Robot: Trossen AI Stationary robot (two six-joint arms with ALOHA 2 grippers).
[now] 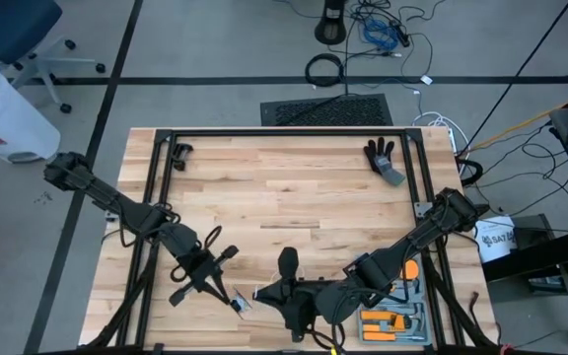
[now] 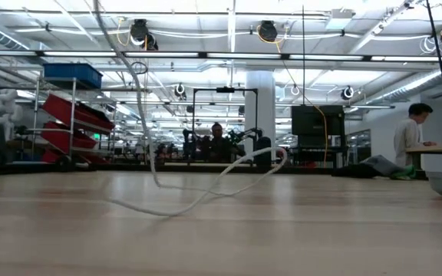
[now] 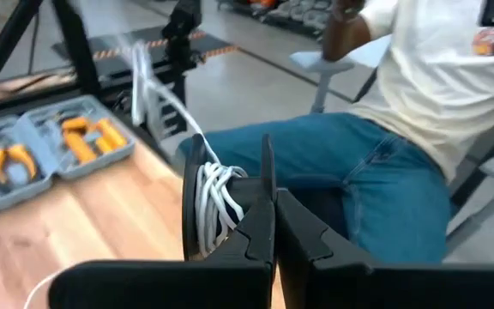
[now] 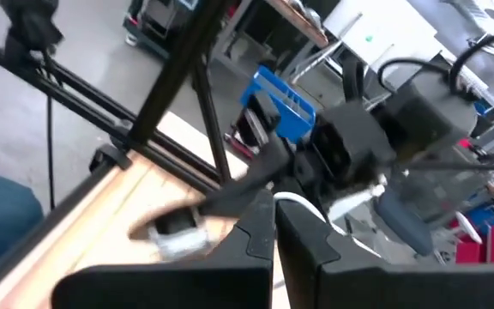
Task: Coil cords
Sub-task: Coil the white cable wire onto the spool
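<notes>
From above, both arms reach toward six o'clock on the tabletop [image 1: 284, 187]: the left hand [image 1: 233, 296] sits at about seven o'clock with the black reel at its tip, and the right hand [image 1: 264, 294] comes in from the five o'clock side to meet it almost nose to nose; a black glove [image 1: 383, 158] lies up at one o'clock and an open tool case [image 1: 394, 320] with orange-handled tools at five. In the low view neither hand shows, only the white cord [image 2: 206, 195] dropping from above and trailing in a slack loop across the wood. The left wrist view has that hand's fingers [image 3: 256, 236] pressed together on the rim of the reel [image 3: 197, 202], which stands on edge with several white turns already wound in its groove, the free cord running up and away; a seated person in jeans [image 3: 384, 180] is just past the table edge. The right wrist view shows its fingers [image 4: 260, 232] pinched narrow, apparently on the cord where it passes near the other arm, though I cannot be sure it is held. The risk, as I judge it: the slack loop may snag or tangle, or a turn may slip off the narrow groove if tension drops.
</notes>
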